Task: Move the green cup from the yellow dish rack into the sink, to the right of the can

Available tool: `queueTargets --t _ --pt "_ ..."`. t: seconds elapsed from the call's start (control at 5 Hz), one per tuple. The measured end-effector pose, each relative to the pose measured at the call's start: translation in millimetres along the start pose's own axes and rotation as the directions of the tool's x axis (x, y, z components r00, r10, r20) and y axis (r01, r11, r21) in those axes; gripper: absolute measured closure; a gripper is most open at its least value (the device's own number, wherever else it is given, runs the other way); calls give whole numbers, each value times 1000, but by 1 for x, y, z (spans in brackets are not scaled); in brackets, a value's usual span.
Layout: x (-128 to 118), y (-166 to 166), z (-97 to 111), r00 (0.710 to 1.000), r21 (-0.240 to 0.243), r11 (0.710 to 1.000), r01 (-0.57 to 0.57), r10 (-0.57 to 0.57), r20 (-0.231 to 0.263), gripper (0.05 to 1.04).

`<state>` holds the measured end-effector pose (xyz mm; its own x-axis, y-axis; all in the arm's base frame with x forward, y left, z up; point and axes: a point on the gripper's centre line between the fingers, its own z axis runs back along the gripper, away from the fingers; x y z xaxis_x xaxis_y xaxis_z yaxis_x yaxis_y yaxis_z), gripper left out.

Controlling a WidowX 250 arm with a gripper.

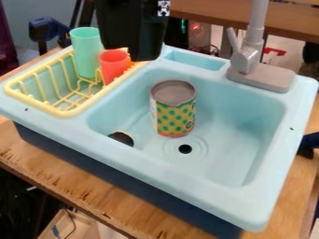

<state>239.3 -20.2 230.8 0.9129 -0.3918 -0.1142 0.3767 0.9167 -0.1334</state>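
Observation:
The black gripper hangs at the top of the view, above the sink's back left corner and just right of the cups. Nearest to its lower end is a red cup, upright in the yellow dish rack. A taller mint green cup stands left of the red one in the same rack. In the light blue sink basin, a can with a grey top and a green and yellow patterned label stands upright behind the drain, apart from the gripper.
A grey faucet rises from the sink's back right rim. The small recessed tray lies between the gripper and the faucet. The drain is in front of the can, and a dark round hole shows at the basin's left. The wooden table runs along the front.

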Motion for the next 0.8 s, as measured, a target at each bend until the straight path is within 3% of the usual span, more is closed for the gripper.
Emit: queueTargets --t 0.2,0.4,0.6,0.8 --pt "1 1 -6 1000 -8 1000 -2 2 -23 81" --pt "-1 23 6 999 -3 1000 -14 14 31 81" --pt "-5 48 26 993 17 999 -35 33 116 81" --pt "-6 67 34 988 75 995 -58 47 145 81"
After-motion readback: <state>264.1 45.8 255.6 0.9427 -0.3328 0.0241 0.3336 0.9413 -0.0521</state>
